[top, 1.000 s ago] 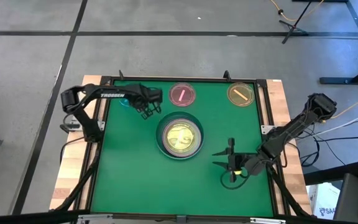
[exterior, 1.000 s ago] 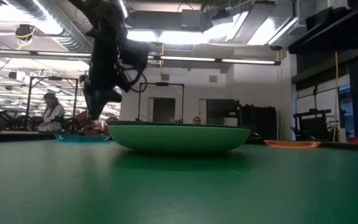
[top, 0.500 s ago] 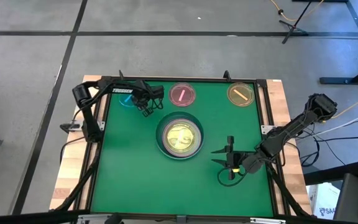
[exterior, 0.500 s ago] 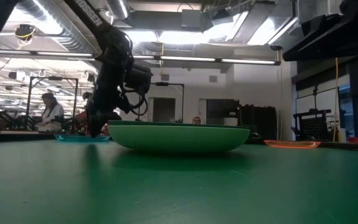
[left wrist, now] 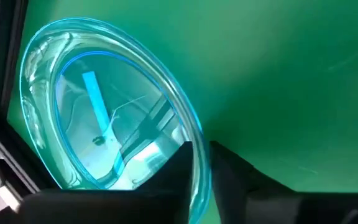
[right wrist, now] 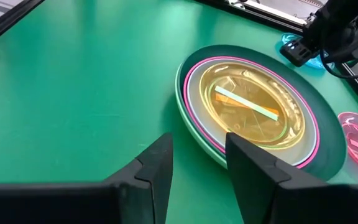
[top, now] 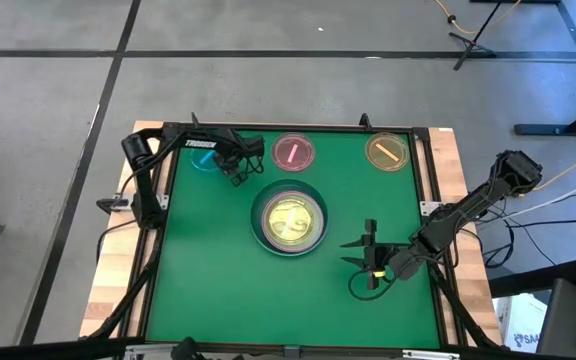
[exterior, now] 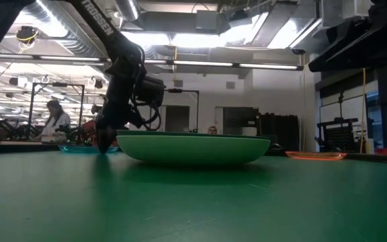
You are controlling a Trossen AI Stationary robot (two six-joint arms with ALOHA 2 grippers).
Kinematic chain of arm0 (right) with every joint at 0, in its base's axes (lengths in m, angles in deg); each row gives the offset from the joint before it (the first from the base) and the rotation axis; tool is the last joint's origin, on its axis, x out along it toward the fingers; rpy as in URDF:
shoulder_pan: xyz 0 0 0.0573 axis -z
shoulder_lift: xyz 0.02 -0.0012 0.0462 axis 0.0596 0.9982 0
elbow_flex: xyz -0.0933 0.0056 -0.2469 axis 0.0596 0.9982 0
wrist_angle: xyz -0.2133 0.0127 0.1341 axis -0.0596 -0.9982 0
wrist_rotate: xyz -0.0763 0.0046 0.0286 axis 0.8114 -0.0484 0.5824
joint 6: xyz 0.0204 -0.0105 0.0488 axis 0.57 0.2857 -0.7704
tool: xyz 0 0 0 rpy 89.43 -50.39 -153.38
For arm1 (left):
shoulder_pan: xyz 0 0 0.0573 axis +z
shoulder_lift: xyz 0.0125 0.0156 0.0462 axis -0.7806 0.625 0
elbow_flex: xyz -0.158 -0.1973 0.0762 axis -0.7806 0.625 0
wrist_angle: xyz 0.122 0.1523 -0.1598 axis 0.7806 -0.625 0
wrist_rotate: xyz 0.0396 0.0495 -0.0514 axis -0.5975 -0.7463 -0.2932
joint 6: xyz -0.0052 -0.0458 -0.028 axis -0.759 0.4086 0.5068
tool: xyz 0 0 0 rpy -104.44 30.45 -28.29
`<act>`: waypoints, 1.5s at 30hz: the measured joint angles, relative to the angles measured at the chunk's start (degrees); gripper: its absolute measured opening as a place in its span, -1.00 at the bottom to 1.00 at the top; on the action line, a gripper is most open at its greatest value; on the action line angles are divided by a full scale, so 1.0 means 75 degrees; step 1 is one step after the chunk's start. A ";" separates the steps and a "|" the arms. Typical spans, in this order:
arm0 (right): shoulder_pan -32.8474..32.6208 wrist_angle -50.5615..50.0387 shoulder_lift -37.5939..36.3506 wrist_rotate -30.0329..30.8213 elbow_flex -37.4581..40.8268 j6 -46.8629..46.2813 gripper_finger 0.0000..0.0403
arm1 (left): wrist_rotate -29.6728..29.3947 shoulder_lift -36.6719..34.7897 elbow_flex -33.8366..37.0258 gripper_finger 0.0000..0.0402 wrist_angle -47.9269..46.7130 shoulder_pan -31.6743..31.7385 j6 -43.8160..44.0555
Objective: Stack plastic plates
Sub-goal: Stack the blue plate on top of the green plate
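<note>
Right gripper (top: 370, 258) sits at the near right part of the table (top: 208, 290), raised over the green surface, fingers (right wrist: 156, 167) parted with nothing between them. It faces the stack (top: 289, 220) at the table centre.

The stack consists of a dark green plate (right wrist: 328, 158) at the bottom, a pink plate (right wrist: 194, 134) nested in it, and a yellowish translucent plate (right wrist: 253, 118) uppermost, bearing a light strip across its middle. In the low view the stack shows as one green bowl-shaped profile (exterior: 193, 149) resting flat on the table.

Beyond the stack, along the far edge, three small translucent plates lie separately: a blue plate (top: 203, 160) at far left, a pink small plate (top: 293, 152) near the middle, and an amber plate (top: 387, 151) at far right.

Left gripper (top: 236, 175) is at the blue plate (left wrist: 104, 106), lowered to the table. One finger lies inside the rim and the other outside, so the jaws straddle the plate edge; whether they press on it cannot be told.

A person (exterior: 54, 121) sits in the room behind the table.
</note>
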 joint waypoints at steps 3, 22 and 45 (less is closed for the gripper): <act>0.0000 -0.0001 0.0000 0.0000 0.0000 -0.0007 -0.31 | -0.0048 0.0012 0.0002 -0.95 -0.0044 -0.0026 0.0000; 0.0000 -0.0049 0.0003 0.0003 0.0000 -0.0070 -0.31 | -0.0842 -0.2581 0.0002 -0.99 -0.0602 -0.2627 0.0496; 0.0000 0.0019 0.0003 0.0003 0.0000 -0.0067 -0.31 | -0.0375 -0.2888 0.0002 -0.97 0.3946 -0.5857 0.0665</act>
